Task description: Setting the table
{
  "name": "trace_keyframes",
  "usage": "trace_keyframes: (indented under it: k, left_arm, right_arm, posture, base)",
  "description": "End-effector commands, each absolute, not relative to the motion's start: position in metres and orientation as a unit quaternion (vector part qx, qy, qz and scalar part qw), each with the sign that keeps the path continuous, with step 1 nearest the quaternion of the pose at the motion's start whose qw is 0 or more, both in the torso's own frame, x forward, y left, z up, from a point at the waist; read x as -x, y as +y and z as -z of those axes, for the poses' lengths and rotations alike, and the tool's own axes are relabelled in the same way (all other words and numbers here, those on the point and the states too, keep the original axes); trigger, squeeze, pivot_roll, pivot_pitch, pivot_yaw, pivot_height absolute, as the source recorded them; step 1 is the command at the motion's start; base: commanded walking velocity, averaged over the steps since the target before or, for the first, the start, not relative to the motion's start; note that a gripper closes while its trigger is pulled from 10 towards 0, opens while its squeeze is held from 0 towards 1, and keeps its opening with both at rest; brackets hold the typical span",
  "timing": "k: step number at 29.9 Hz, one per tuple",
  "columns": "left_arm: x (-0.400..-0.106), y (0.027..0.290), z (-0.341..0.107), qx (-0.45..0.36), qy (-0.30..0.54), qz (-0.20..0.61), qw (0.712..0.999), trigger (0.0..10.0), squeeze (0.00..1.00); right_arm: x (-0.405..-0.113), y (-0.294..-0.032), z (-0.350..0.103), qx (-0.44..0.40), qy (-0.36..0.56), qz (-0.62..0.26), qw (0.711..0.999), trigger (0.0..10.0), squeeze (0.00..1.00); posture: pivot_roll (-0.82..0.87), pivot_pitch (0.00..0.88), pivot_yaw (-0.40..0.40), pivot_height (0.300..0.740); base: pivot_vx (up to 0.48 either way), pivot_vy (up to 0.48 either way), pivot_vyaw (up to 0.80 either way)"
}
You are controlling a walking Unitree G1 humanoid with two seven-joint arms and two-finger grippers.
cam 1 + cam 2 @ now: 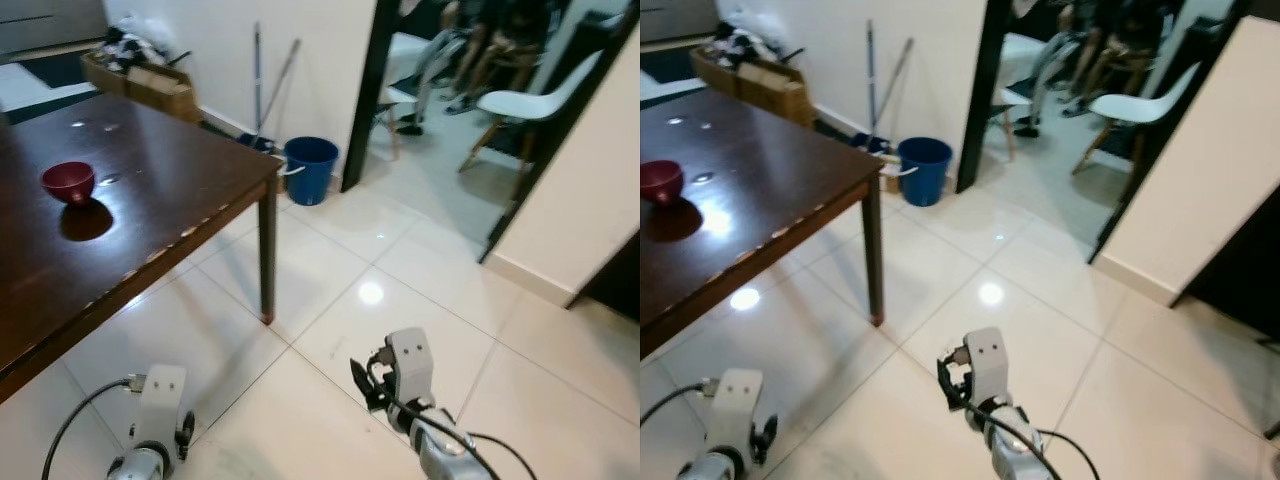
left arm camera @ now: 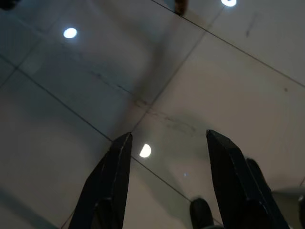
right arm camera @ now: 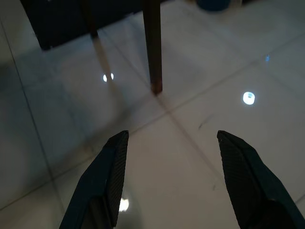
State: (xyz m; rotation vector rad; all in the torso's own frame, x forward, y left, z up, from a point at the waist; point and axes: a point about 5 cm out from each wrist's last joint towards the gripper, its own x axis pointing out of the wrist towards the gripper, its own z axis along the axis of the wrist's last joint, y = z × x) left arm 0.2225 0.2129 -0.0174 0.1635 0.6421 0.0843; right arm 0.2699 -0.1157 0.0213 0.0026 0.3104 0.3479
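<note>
Red bowl (image 1: pixel 68 181) sits upright on the dark wood worktop (image 1: pixel 170 190), far left in the scene, well back from the worktop's near edge, nothing touching it; can't tell if anything is inside. Worktop surface is glossy with light glare spots, its corner leg (image 1: pixel 267 262) standing on the white tiled floor (image 1: pixel 420 290). Both arms hang low near the bottom of the head views, well apart from the bowl and below worktop height. Left pincer (image 2: pixel 164 143) has fingers spread wide, holding nothing, pointing down at floor tiles and a grout line. Right pincer (image 3: pixel 174 143) also spread wide, holding nothing, aimed at the floor with the worktop leg ahead of it. Beyond the worktop's far right corner, a blue bucket (image 1: pixel 309 168) stands on the floor against the white wall, with two long handles (image 1: pixel 268 85) leaning on the wall just left of it. A cardboard box (image 1: pixel 150 85) of clutter sits by the wall at the far side of the worktop. Far right, a dark-framed doorway opens to another room with a white chair (image 1: pixel 535 105) and a seated person's legs (image 1: pixel 440 60) partly visible.
</note>
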Motion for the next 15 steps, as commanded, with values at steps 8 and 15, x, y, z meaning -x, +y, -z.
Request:
trace_keyframes:
  k: [8,15]
  left_arm:
    - [-0.227,0.214,0.019,-0.074,0.286,-0.036,0.955,10.0,0.00]
    - [-0.224,0.217,0.022,-0.055,0.285,-0.053,0.956,10.0,0.00]
  right_arm:
    - [-0.261,-0.140,0.003,0.045,0.193,-0.089,0.976,10.0,0.00]
    - [-0.257,-0.154,0.009,0.012,0.203,-0.030,0.979,10.0,0.00]
  posture:
    - [0.02,0.008,0.047,0.740]
    - [0.01,0.015,0.049,0.740]
  base:
    - [0.000,0.000,-0.80]
    - [0.000,0.000,-0.79]
